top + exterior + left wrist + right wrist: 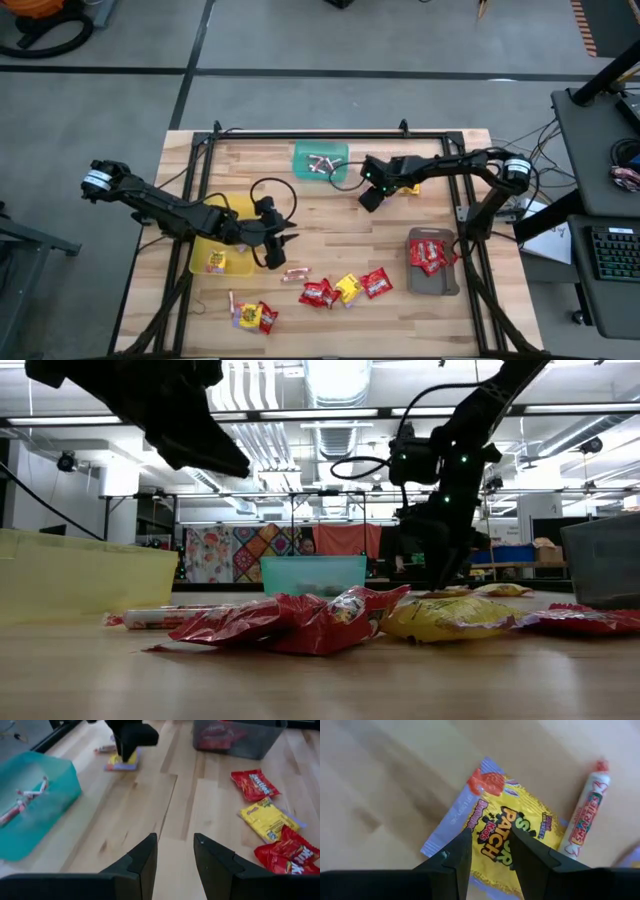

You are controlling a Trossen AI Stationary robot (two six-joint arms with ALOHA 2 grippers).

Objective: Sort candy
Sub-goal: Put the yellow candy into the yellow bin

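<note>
We see a bench of pale wooden planks with a visible grain, framed by dark rails. On it stand three small trays: a translucent yellow tray holding one yellow packet, a teal tray with thin pinkish-silver twisted rolls inside, and a grey tray with shiny red packets in it.

Loose candy lies on the near part of the bench: crinkled glossy red packets, a yellow packet among them, a small roll just beside them, and a further little group of yellow and red packets near the front left. In the left wrist view one red packet reads Skittles.

The right hand is over a flat yellow packet with purple edges and a red figure, printed Sour Patch Kids; its two dark fingers stand narrowly apart, their tips on either side of the packet's middle, and we cannot tell whether they grip it. Just beside it lies a paper-wrapped roll with a Smarties label. This spot is near the teal tray, at the far side of the bench.

The left hand hangs above bare wood beside the yellow tray, fingers a modest gap apart, holding nothing
</note>
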